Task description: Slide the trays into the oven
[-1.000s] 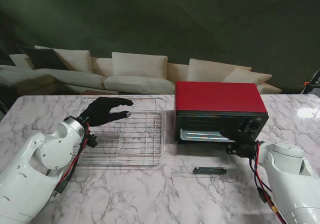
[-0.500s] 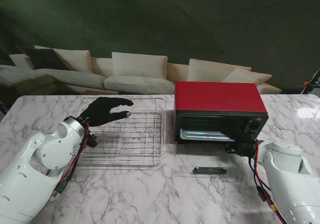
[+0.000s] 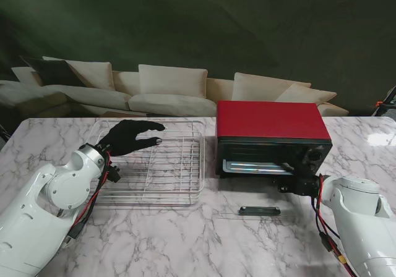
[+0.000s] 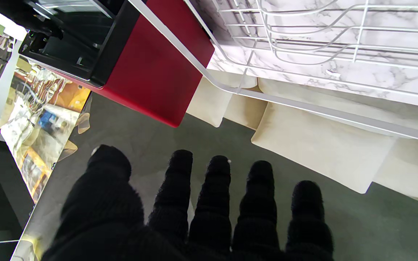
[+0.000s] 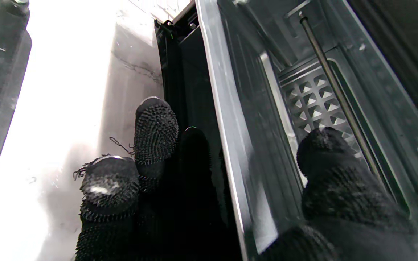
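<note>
— Step in hand? Oven (image 3: 272,140) stands at right, door let down; a metal tray (image 5: 252,156) edge at the mouth is straddled by the part-open right hand (image 3: 289,167), thumb inside.
— And next?
— A straight push is called for. The wire rack (image 3: 162,166) lies at left, unheld; the left hand (image 3: 129,137) hovers spread.
— The straddling hand is shown best by the right wrist view.

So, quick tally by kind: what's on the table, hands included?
oven: 1
tray stack: 1, layers unclear
Hands: 2, left hand and right hand
Dark bar: 1
Total: 5
</note>
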{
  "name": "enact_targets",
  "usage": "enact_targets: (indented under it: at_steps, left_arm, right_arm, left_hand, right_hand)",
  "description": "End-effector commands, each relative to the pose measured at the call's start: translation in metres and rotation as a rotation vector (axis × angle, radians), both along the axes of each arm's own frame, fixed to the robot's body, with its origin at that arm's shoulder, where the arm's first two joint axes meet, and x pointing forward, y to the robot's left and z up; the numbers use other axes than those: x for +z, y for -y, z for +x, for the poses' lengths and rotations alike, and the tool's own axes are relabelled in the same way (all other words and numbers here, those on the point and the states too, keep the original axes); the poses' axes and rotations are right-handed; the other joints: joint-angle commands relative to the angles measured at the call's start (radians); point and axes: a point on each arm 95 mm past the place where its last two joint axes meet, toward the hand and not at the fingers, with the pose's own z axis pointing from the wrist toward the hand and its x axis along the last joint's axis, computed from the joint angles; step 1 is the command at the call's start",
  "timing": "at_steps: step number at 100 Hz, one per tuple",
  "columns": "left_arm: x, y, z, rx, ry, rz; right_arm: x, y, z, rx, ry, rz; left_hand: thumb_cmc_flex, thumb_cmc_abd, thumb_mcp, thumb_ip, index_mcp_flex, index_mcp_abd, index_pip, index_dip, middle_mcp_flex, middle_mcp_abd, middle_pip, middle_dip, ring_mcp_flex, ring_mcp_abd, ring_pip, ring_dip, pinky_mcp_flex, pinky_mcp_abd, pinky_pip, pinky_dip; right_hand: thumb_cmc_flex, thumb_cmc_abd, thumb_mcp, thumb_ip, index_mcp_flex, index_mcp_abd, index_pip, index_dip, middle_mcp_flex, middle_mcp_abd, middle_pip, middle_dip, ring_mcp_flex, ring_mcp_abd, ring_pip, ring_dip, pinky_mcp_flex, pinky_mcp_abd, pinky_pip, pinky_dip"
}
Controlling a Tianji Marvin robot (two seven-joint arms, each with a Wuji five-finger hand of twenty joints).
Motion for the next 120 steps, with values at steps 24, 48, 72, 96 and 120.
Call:
enact_targets:
  at_steps: [24, 48, 72, 96, 120]
  left_arm:
    - [-0.003, 0.000, 0.000, -0.001, -0.013, 0.005]
    - [-0.003, -0.001, -0.001, 0.001, -0.014, 0.006]
    - [-0.004, -0.001, -0.001, 0.004, -0.015, 0.005]
    - [-0.005, 0.000, -0.001, 0.004, -0.017, 0.006]
    - [-0.005, -0.001, -0.001, 0.006, -0.017, 0.006]
  right_arm:
    - [-0.006, -0.003, -0.011, 0.025, -0.018, 0.033]
    - [-0.005, 0.001, -0.019, 0.015, -0.019, 0.065]
    - [-0.001, 0.005, -0.030, 0.005, -0.011, 0.094]
    - [-0.002, 0.010, -0.038, -0.011, -0.010, 0.106]
    - [-0.002, 0.015, -0.046, -0.019, -0.008, 0.103]
  left_hand:
    - [0.026, 0.046, -0.028, -0.017, 0.023, 0.011, 0.003, 0.008, 0.021, 0.001, 0.004, 0.005, 0.017, 0.002, 0.004, 0.013, -0.017, 0.025, -0.027, 0.021]
    - [0.027, 0.046, -0.028, -0.017, 0.023, 0.012, 0.003, 0.008, 0.021, 0.001, 0.004, 0.005, 0.018, 0.001, 0.005, 0.013, -0.017, 0.026, -0.027, 0.021]
    - [0.027, 0.045, -0.028, -0.017, 0.024, 0.012, 0.003, 0.008, 0.022, 0.001, 0.004, 0.006, 0.019, 0.002, 0.005, 0.013, -0.018, 0.025, -0.027, 0.021]
    - [0.028, 0.046, -0.028, -0.017, 0.023, 0.011, 0.003, 0.008, 0.021, 0.001, 0.004, 0.005, 0.018, 0.001, 0.005, 0.013, -0.018, 0.026, -0.028, 0.021]
    - [0.028, 0.046, -0.028, -0.017, 0.023, 0.012, 0.003, 0.008, 0.020, 0.003, 0.004, 0.005, 0.018, 0.002, 0.005, 0.013, -0.018, 0.026, -0.027, 0.021]
  right_hand:
    - [-0.086, -0.042, -0.062, 0.007, -0.056, 0.026, -0.084, 0.009, -0.089, 0.011, -0.063, -0.039, -0.077, 0.021, -0.068, 0.017, -0.132, 0.117, -0.156, 0.034]
    - [-0.080, 0.015, -0.092, 0.010, -0.048, 0.037, -0.125, 0.016, -0.092, 0.024, -0.074, -0.042, -0.111, 0.043, -0.142, 0.003, -0.183, 0.164, -0.244, 0.030]
    - [-0.057, 0.086, -0.147, 0.023, -0.020, 0.065, -0.172, 0.013, -0.081, 0.053, -0.163, -0.100, -0.136, 0.071, -0.303, -0.046, -0.236, 0.224, -0.340, 0.002]
    - [-0.052, 0.092, -0.161, 0.025, 0.038, 0.129, -0.213, 0.004, -0.044, 0.098, -0.189, -0.132, -0.104, 0.100, -0.327, -0.051, -0.229, 0.214, -0.361, -0.013]
    - [-0.050, 0.093, -0.166, 0.026, 0.077, 0.154, -0.230, 0.027, -0.006, 0.123, -0.154, -0.122, -0.056, 0.123, -0.307, -0.044, -0.181, 0.203, -0.345, -0.026]
